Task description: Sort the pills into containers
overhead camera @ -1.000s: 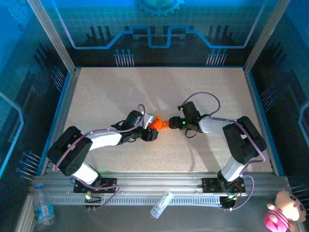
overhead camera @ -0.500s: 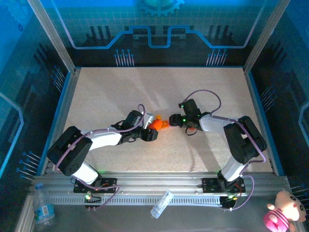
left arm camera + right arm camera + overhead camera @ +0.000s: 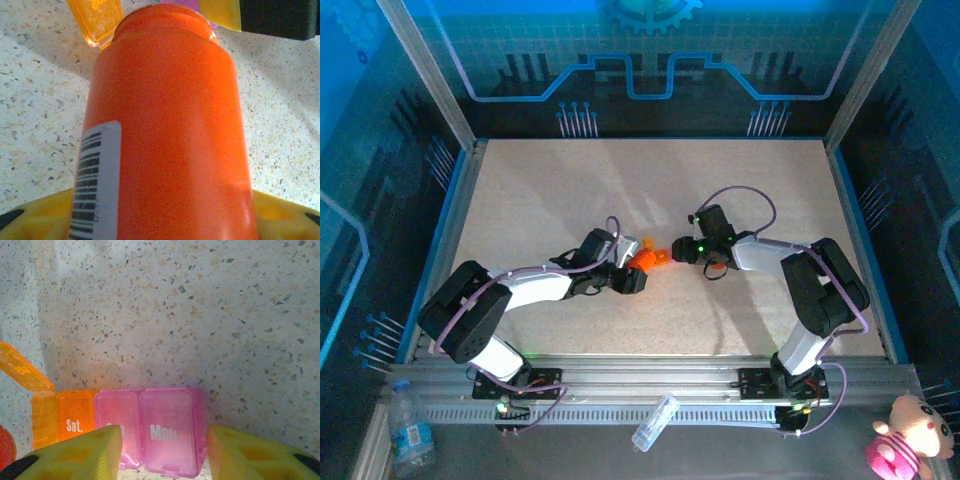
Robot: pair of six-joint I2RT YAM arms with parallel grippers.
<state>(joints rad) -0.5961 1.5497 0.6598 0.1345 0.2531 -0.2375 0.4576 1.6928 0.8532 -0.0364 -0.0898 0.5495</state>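
1. Speckled beige tabletop (image 3: pixel 570 190) lies inside a blue-walled frame. The back panel (image 3: pixel 650 40) carries a gear and circuit-line pattern.
2. Writing on the pill organiser strip (image 3: pixel 125 415): the closed orange compartment (image 3: pixel 75 420) reads "Sat." and the pink end compartment (image 3: pixel 167 430) reads "Mon". The word on the middle pink compartment (image 3: pixel 117 410) is hidden behind a yellow finger.
3. The orange bottle (image 3: pixel 170 125) bears a white barcode label (image 3: pixel 95 180). Its bars are plain, but any digits are too blurred to read.
4. The strip lies flat near the middle of the tabletop. The orange end lid (image 3: pixel 22 367) is tipped up open, and both pink lids are closed.
5. The right pincer (image 3: pixel 162 435) has its fingers parted. The "Mon" compartment sits between them at the strip's near edge, and one finger overlaps the middle pink compartment. Whether the pads touch the plastic cannot be told.
6. The left pincer (image 3: pixel 636 266) is clamped around the orange bottle. The bottle's far end points at the strip, just beside the raised orange lid.
7. From above, the two pincers face each other tip to tip, with the bottle and the strip between them.
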